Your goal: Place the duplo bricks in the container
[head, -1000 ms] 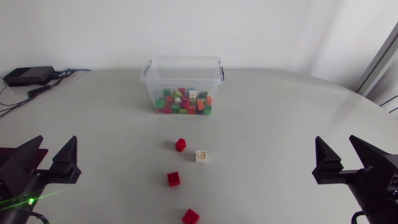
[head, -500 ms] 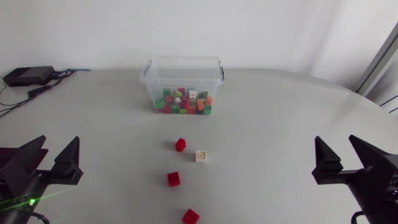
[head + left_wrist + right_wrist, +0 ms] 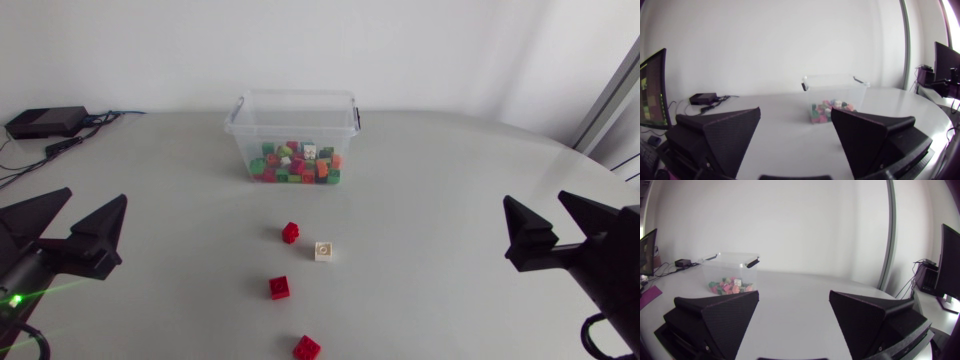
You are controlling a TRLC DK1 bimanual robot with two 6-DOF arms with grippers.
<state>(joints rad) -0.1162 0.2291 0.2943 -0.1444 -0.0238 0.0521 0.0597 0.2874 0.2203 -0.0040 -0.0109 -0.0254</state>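
Observation:
A clear plastic container at the table's back middle holds several coloured duplo bricks; it also shows ahead of my left gripper and far ahead of my right one. On the table in front of it lie three red bricks and a white brick. My left gripper is open at the left edge, my right gripper open at the right edge. Both are empty and far from the bricks.
A black box with cables lies at the table's back left corner.
Both grippers have shifted slightly: the left one has tilted and risen, the right one has risen a little. The bricks have not moved.

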